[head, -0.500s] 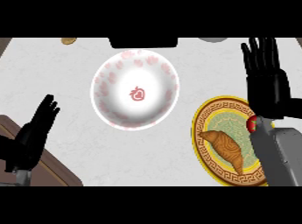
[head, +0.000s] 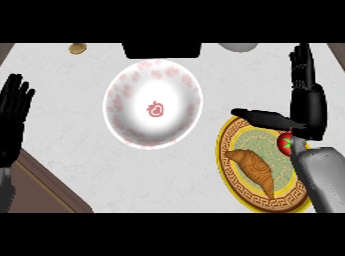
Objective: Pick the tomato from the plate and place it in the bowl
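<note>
Hovering over the gold-rimmed, ornate-bordered round plate [head: 234, 165], the robot's black right hand [head: 308, 107] had its fingers straight and pointing toward the far edge of the counter, thumb stuck out to the left, nothing held. The small red round tomato [head: 286, 143] sat on the plate's right side, tucked just under the wrist end of that hand and partly hidden by the grey forearm, so it lay below and behind the fingertips, not ahead of them. My read: the hand needed to pull back and drop before closing. A brown croissant [head: 255, 170] lay just left of the tomato. The white bowl with pink spots [head: 123, 112] stood to the plate's left. The right hand was much nearer; the left hand [head: 5, 125] rested open near the left edge.
</note>
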